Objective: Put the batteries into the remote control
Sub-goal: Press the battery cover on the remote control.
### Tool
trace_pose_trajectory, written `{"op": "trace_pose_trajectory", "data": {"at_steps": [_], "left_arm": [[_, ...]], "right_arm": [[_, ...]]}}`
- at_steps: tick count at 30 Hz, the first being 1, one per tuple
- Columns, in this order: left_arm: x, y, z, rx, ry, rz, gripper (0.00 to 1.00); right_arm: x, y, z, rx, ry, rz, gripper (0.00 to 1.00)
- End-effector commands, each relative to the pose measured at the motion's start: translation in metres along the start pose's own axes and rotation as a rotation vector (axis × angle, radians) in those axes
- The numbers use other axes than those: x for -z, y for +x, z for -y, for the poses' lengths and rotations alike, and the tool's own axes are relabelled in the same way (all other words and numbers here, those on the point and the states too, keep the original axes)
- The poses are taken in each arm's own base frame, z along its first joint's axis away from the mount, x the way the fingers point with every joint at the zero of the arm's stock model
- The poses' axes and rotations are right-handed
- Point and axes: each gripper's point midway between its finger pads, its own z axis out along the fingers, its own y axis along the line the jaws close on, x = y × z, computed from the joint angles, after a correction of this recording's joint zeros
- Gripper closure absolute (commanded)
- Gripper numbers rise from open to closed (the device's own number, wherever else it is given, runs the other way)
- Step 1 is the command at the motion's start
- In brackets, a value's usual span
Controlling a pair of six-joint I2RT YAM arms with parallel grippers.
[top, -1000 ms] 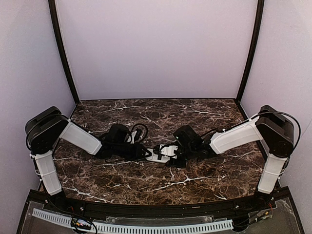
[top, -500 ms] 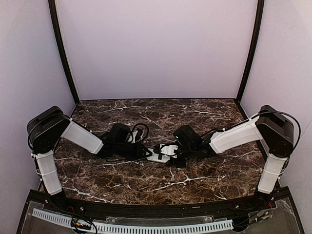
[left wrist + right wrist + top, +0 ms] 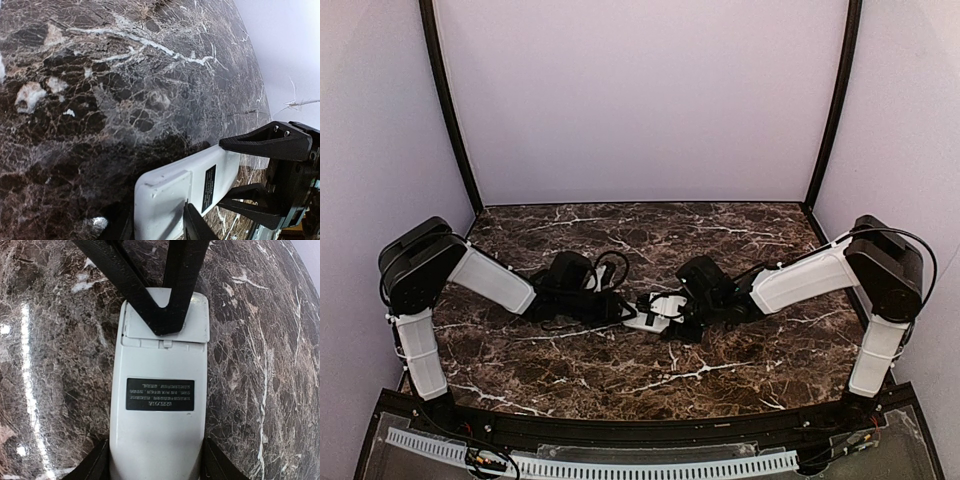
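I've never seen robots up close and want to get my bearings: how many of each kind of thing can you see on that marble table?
Robot arms: 2 (left arm, right arm)
Remote control: 1
Total: 3

We note left arm (image 3: 490, 280) and right arm (image 3: 800, 282) stretched low to the remote control (image 3: 160, 365); right gripper (image 3: 156, 462) clamps its sides, left gripper (image 3: 157, 227) touches its back.
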Motion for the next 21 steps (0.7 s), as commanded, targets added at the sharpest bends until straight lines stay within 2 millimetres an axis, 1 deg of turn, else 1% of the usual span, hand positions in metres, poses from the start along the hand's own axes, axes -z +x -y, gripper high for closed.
{"op": "trace_pose_trajectory", "data": {"at_steps": [1,3,6,13,21], "left_arm": [[-0.0118,0.0668,-0.0314,0.047,-0.113,-0.213,0.66],[-0.0116,0.068,-0.0321,0.043,-0.118,-0.217,0.66],[-0.0113,0.0667,-0.0313,0.038,-0.118,-0.213,0.64],[-0.01,0.0582,-0.0299,0.012,-0.143,-0.197,0.61],[-0.0086,0.064,-0.0347,0.0,-0.165,-0.214,0.62]], "right_arm": [[-0.0088,-0.0035,-0.0095,0.005,-0.039,0.023,0.96],[-0.008,-0.0045,-0.0094,0.002,-0.042,0.028,0.96],[-0.0073,-0.0039,-0.0095,-0.002,-0.049,0.029,0.96],[-0.0055,-0.0038,-0.0107,-0.015,-0.063,0.034,0.96],[-0.003,-0.0056,-0.0063,-0.037,-0.064,0.047,0.96]]}}
